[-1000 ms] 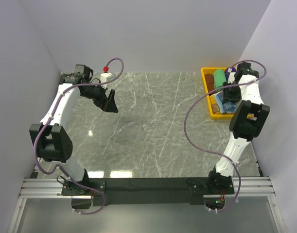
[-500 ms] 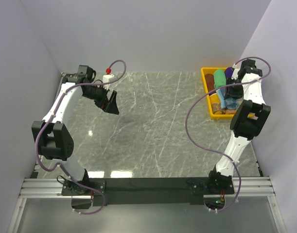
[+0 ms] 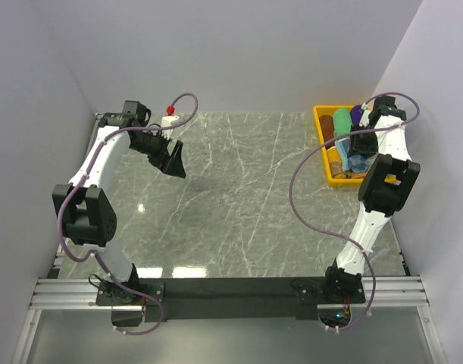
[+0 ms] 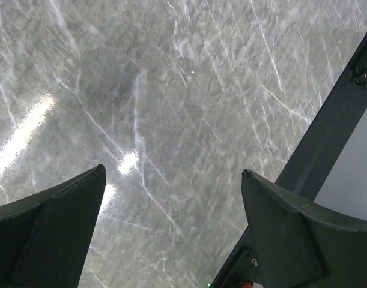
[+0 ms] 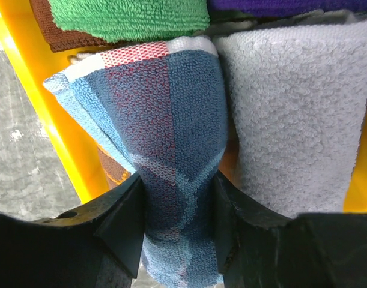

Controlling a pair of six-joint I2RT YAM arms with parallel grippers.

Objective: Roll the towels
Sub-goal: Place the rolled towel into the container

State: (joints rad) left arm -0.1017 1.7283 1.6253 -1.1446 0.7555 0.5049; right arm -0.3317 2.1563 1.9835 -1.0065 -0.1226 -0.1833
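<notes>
- Blue terry towel with pale stripes and a reddish band (image 5: 177, 138) fills the centre of the right wrist view. Its lower part is pinched between the two dark fingers of the right claw (image 5: 178, 201), which is clamped on it.
- Pale grey-white terry towel (image 5: 297, 114) touches it on the right. A green terry towel (image 5: 129, 15) and a purple one (image 5: 279, 5) line the top edge.
- These lie in the yellow plastic bin (image 3: 320, 140), upper right of the top view, and the blue towel is over it.
- Left claw (image 4: 171, 174) hangs above the grey marble tabletop (image 4: 171, 78) with its fingers wide apart.
</notes>
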